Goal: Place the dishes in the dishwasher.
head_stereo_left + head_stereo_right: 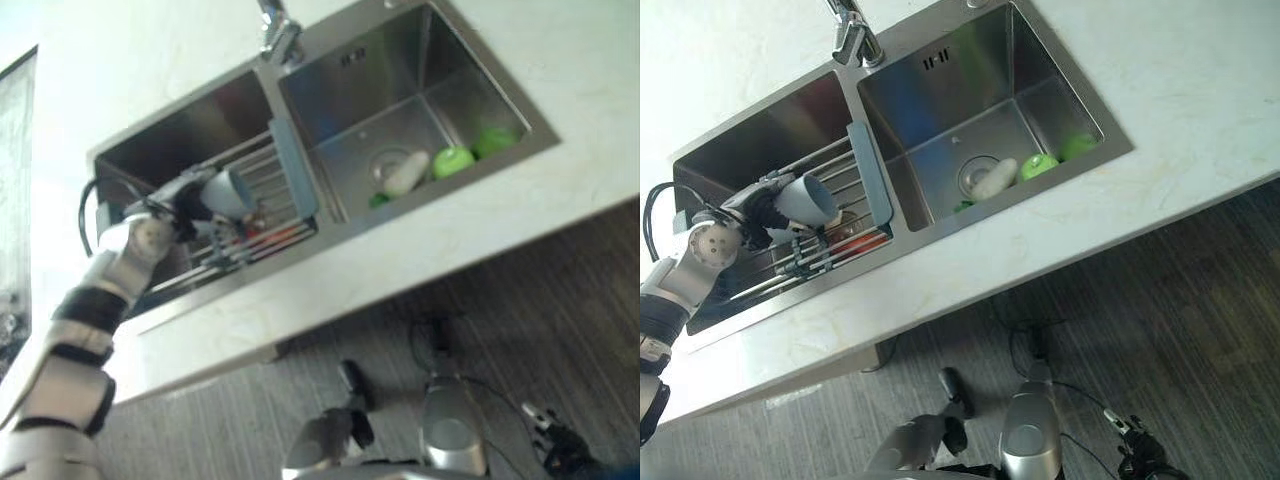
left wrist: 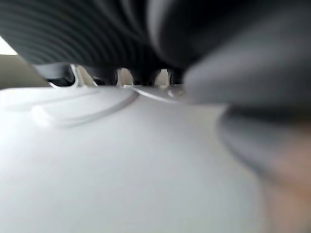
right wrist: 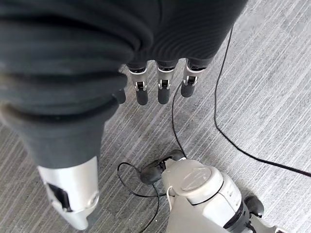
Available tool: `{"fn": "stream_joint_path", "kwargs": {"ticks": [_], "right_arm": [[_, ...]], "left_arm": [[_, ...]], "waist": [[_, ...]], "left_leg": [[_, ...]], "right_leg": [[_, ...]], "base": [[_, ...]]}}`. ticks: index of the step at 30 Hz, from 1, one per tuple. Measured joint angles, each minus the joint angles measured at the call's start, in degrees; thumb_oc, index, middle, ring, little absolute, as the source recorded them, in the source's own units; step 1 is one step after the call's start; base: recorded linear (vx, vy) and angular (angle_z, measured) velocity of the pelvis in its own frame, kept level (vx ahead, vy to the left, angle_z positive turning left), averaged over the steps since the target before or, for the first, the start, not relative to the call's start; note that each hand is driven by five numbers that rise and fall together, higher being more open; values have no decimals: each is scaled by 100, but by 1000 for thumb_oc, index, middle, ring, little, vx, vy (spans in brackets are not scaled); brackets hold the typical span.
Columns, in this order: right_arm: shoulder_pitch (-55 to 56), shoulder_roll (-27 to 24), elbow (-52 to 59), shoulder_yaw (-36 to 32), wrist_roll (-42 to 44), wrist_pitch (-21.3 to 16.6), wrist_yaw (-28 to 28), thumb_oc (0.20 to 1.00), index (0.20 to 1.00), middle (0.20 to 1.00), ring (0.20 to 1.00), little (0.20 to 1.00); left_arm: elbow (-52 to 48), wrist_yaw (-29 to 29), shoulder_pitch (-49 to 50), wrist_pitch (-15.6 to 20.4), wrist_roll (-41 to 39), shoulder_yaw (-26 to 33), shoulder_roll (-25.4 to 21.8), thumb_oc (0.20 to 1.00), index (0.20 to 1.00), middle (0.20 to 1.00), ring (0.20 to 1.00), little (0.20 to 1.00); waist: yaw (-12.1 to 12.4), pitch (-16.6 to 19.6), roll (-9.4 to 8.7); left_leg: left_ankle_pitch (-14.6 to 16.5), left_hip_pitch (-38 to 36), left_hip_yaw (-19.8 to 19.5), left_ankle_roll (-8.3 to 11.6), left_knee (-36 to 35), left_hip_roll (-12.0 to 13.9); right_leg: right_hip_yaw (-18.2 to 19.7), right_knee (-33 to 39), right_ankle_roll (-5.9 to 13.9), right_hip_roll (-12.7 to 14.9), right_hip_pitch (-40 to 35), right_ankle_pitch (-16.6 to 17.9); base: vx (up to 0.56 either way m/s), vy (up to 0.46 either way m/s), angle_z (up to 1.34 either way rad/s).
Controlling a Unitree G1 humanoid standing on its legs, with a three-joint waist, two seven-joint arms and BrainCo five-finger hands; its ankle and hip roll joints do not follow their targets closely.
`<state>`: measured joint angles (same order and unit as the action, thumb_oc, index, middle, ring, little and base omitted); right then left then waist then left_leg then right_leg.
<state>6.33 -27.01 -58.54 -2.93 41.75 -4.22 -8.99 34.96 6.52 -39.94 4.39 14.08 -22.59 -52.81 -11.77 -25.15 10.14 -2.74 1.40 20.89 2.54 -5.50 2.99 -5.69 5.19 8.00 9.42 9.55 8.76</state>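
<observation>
A pale grey cup (image 1: 233, 191) lies on its side at my left hand (image 1: 188, 204), whose fingers are still spread and only starting to close round it, just over the wire dish rack (image 1: 268, 170) that sits in the sink's left basin. In the right eye view the left hand (image 1: 758, 208) is at the cup but not yet closed on it. The cup's white wall (image 2: 121, 165) shows very close in the left wrist view. My right hand (image 3: 160, 90) hangs low over the grey floor, fingers straight and holding nothing.
The rack has a blue-grey end bar (image 1: 292, 168) and something red (image 1: 270, 232) lying in it. In the right basin (image 1: 420, 90) lie three green pieces (image 1: 453, 160) and a white one (image 1: 405, 173) by the drain. A tap (image 1: 277, 35) stands behind the divider. A pale worktop (image 1: 450, 240) surrounds the sink.
</observation>
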Motion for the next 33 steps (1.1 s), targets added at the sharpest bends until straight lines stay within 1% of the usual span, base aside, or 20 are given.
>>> {"fn": "stream_joint_path", "kwargs": {"ticks": [1, 2, 8, 11, 12, 14, 17, 18, 20, 21, 22, 23, 24, 25, 26, 27, 28, 29, 31, 33], "right_arm": [[0, 3, 36, 5, 2, 0, 0, 1000, 1000, 1000, 1000, 1000], [-5, 3, 82, 5, 13, -10, -1, 1000, 1000, 1000, 1000, 1000], [-114, 10, 75, 21, 121, -46, -5, 1000, 1000, 1000, 1000, 1000], [-115, 40, 75, 22, 125, -48, -4, 1000, 1000, 1000, 1000, 1000], [-114, 52, 78, 23, 126, -53, -4, 1000, 1000, 1000, 1000, 1000], [-118, 76, 75, 23, 127, -64, -6, 1000, 1000, 1000, 1000, 1000], [-130, 93, 16, 9, 119, -83, -20, 1000, 1000, 1000, 1000, 1000], [-137, 135, -73, 8, 117, -135, -32, 1000, 1000, 1000, 1000, 1000], [-98, 337, -197, 9, 105, -170, -47, 1000, 1000, 1000, 1000, 1000], [-45, 473, -234, 14, 97, -179, -55, 1000, 1000, 1000, 1000, 1000], [-38, 586, -229, 29, 95, -180, -47, 1000, 1000, 1000, 1000, 1000], [19, 742, -232, 29, 98, -191, -39, 1000, 1000, 1000, 1000, 1000], [113, 804, -209, 45, 98, -236, -33, 1000, 1000, 1000, 1000, 1000], [129, 824, -226, 76, 98, -246, -3, 1000, 1000, 1000, 1000, 1000], [147, 830, -225, 73, 99, -256, 7, 1000, 1000, 1000, 1000, 1000], [174, 840, -230, 55, 98, -254, 24, 1000, 1000, 1000, 1000, 1000], [215, 849, -254, 33, 97, -253, 58, 1000, 1000, 1000, 1000, 1000], [285, 845, -309, 0, 95, -259, 79, 1000, 1000, 1000, 1000, 1000], [404, 847, -476, -9, 93, -246, 105, 1000, 1000, 1000, 1000, 1000], [405, 858, -692, -55, 85, -225, 103, 1000, 1000, 1000, 1000, 1000]], "left_arm": [[0, 28, -30, -4, 4, -2, -8, 887, 887, 887, 887, 887], [-2, 43, -92, -7, 3, 0, -10, 200, 200, 200, 200, 200], [-13, 146, -420, 40, 112, -119, -97, 200, 200, 200, 200, 200], [-9, 273, -468, 370, -9, -264, -240, 200, 200, 200, 200, 200], [-128, 553, -451, 465, -306, -263, -271, 200, 200, 200, 200, 200], [-687, 852, -404, 702, -522, -461, -348, 200, 200, 200, 200, 200], [-1203, 944, -389, 1033, -569, -855, -423, 200, 200, 200, 200, 200], [-1269, 913, -336, 1059, -641, -937, -420, 200, 200, 200, 200, 200], [-1383, 710, -319, 1040, -662, -864, -420, 200, 200, 200, 200, 200], [-1407, 535, -296, 1039, -660, -831, -430, 200, 200, 200, 200, 200], [-1510, 390, -281, 1036, -609, -786, -554, 200, 200, 200, 200, 200], [-1757, 210, -280, 1046, -610, -641, -789, 200, 200, 200, 200, 200], [-1919, 18, -274, 1050, -611, -501, -894, 200, 200, 200, 200, 200], [-2079, -106, -265, 1056, -604, -419, -1109, 200, 200, 200, 200, 200], [-2197, -252, -209, 1060, -575, -280, -1271, 200, 200, 200, 200, 200], [-2320, -482, 40, 1084, -350, 18, -1430, 200, 200, 200, 200, 200], [-2365, -587, 163, 1095, -245, 92, -1538, 200, 200, 200, 200, 200], [-2376, -725, 309, 1098, -134, 171, -1555, 200, 200, 200, 200, 200], [-2387, -1019, 693, 1130, 55, 387, -1627, 200, 200, 200, 200, 200], [-2535, -1143, 1247, 951, -17, 838, -1713, 200, 200, 200, 200, 200]], "waist": [[-5, -7, -11], [-6, -9, -15], [-25, -60, -97], [-31, -62, -102], [-32, -60, -104], [-29, -58, -107], [-36, -33, -154], [-41, 6, -215], [-37, 176, -398], [-26, 404, -488], [8, 554, -568], [14, 760, -669], [92, 965, -694], [155, 1090, -712], [190, 1167, -703], [260, 1320, -648], [275, 1387, -619], [374, 1506, -548], [489, 1695, -453], [580, 1773, -431]], "left_leg": [[-1, 15, -11, -1, 0, 0], [-6, 49, -43, -4, 0, 0], [-26, 52, -119, -13, 0, -10], [-48, -33, -145, -41, 1, -20], [-46, -85, -154, -40, 0, -15], [-44, -132, -200, -41, 0, -23], [-45, -215, -291, -40, 0, -3], [-44, -265, -303, -39, 0, 3], [-36, -354, -373, -30, -1, 58], [-25, -359, -412, -16, -1, 73], [-21, -364, -429, -10, -1, 96], [-20, -379, -478, -4, 0, 112], [-22, -379, -525, 3, 0, 122], [-25, -420, -526, 6, 1, 122], [-24, -467, -544, 7, 0, 121], [-7, -491, -605, 27, -1, 126], [13, -532, -635, 46, -1, 135], [46, -550, -654, 84, -2, 155], [57, -555, -711, 69, -3, 188], [61, -551, -785, 60, -3, 227]], "right_leg": [[0, 0, 0, 0, 7, -1], [0, 0, 1, 2, 23, -2], [-1, -1, 9, 4, -19, -12], [-14, -2, -24, 4, -121, 12], [-33, -2, -23, 4, -177, 5], [-90, -3, -16, 14, -255, -2], [-179, -4, -14, 7, -400, -10], [-200, -4, -29, 2, -462, -21], [-283, -4, -63, -23, -609, -62], [-318, -3, -69, -32, -615, -79], [-342, -4, -72, -40, -658, -83], [-416, -3, -93, -58, -709, -111], [-452, -3, -92, -63, -730, -131], [-454, -2, -92, -66, -749, -136], [-469, -1, -85, -64, -815, -151], [-527, -1, -106, -61, -882, -178], [-566, -1, -104, -70, -940, -203], [-584, -1, -108, -79, -978, -218], [-632, -1, -77, -108, -1017, -293], [-650, -2, -98, -163, -1047, -285]], "base": [[-59, -11, 8], [-50, -9, 12], [-21, 4, 7], [-2, 12, 4], [-16, 35, 6], [-6, 17, 14], [13, -1, 14], [28, -4, 10], [23, -33, 16], [16, -73, 15], [3, -107, 18], [-9, -87, 20], [-9, -82, 18], [7, -65, 10], [9, -55, 12], [4, -65, 18], [-5, -49, 18], [-11, -77, 12], [-11, -112, 13], [-29, -132, 12]]}}
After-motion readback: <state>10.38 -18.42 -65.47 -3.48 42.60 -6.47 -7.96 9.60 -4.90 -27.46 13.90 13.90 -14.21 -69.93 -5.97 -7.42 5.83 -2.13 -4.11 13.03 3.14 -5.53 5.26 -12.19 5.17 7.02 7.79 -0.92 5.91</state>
